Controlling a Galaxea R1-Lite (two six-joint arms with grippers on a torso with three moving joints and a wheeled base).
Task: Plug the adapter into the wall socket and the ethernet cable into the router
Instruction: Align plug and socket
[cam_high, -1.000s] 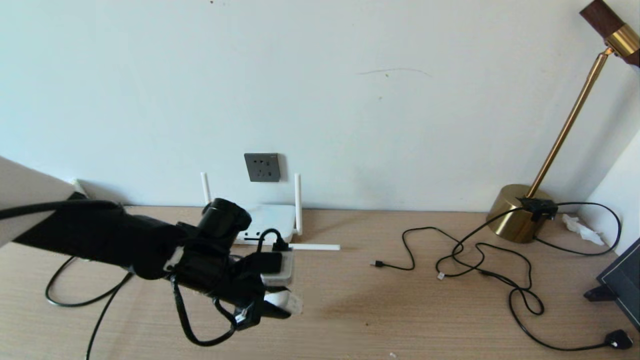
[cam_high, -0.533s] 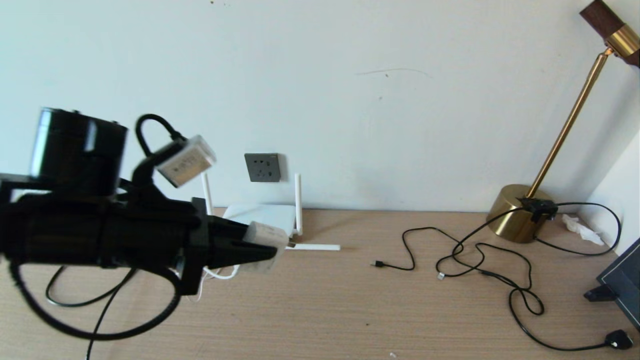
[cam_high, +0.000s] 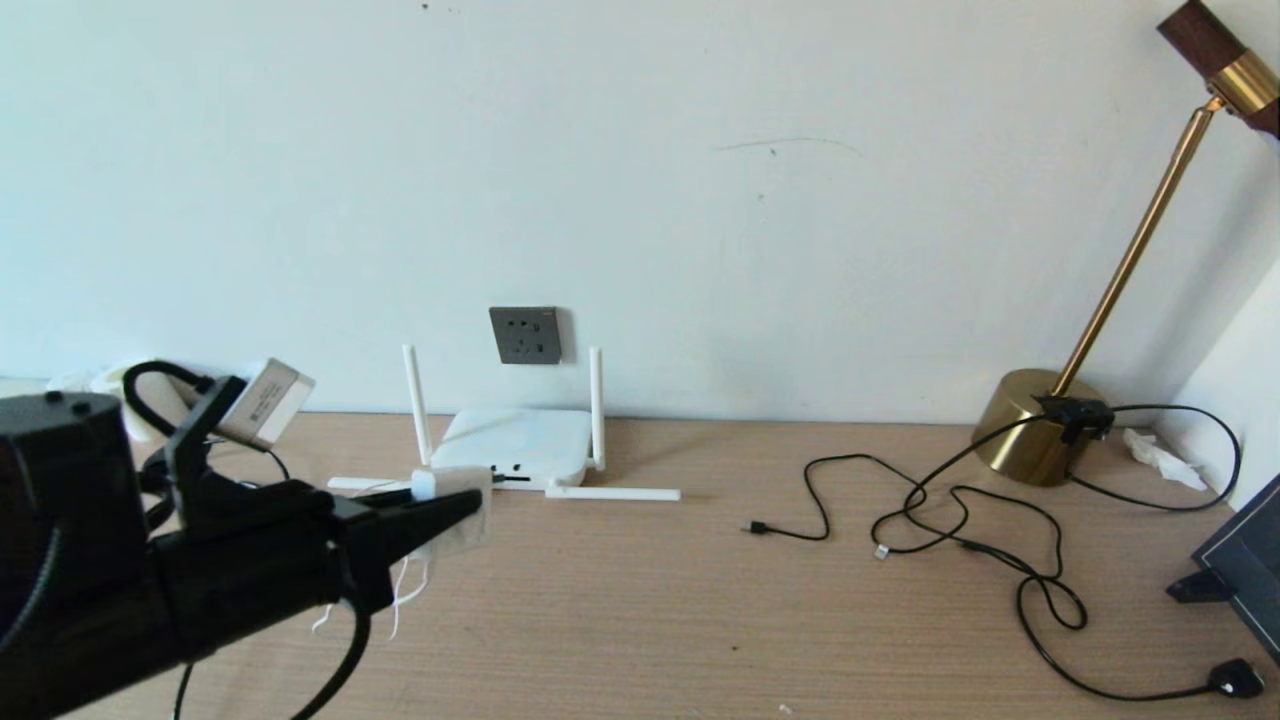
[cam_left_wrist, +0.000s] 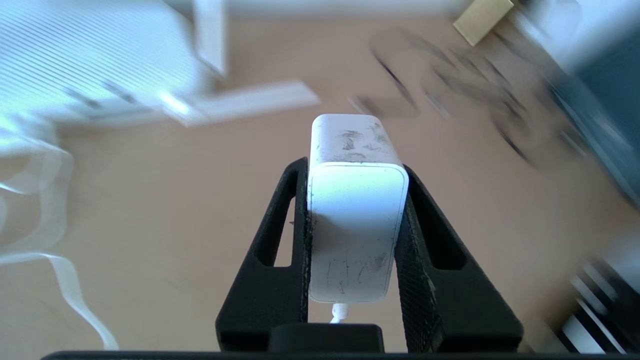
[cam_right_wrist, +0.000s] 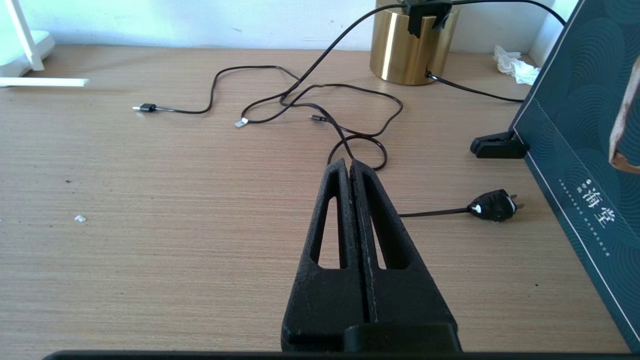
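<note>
The left claw (cam_high: 455, 510) was at the lower left of the head view, up above the worktop (cam_high: 700, 620). It was squeezing the adapter (cam_left_wrist: 356, 210), a small white block with rounded corners, and its 2 black fingers (cam_left_wrist: 280, 235) pressed on both sides of it. The adapter's thin white cord (cam_high: 400, 590) hung down under the claw in loose loops.

The router (cam_high: 515, 447) lay flat on the worktop by the wall, just past the left claw, in the middle left of the head view. 2 of its white antennas (cam_high: 596, 405) stood up and 2 lay flat. The wall socket (cam_high: 524, 334), a dark grey square, was on the wall right above the router, with nothing plugged into it.

Thin black cables (cam_high: 960, 520) lay in curls on the right side of the worktop, near a gold lamp (cam_high: 1035, 425).

The right claw (cam_right_wrist: 350, 172) showed only in its own wrist view. It was shut tight with nothing in it, low over the worktop near a small black plug (cam_right_wrist: 492, 205).
</note>
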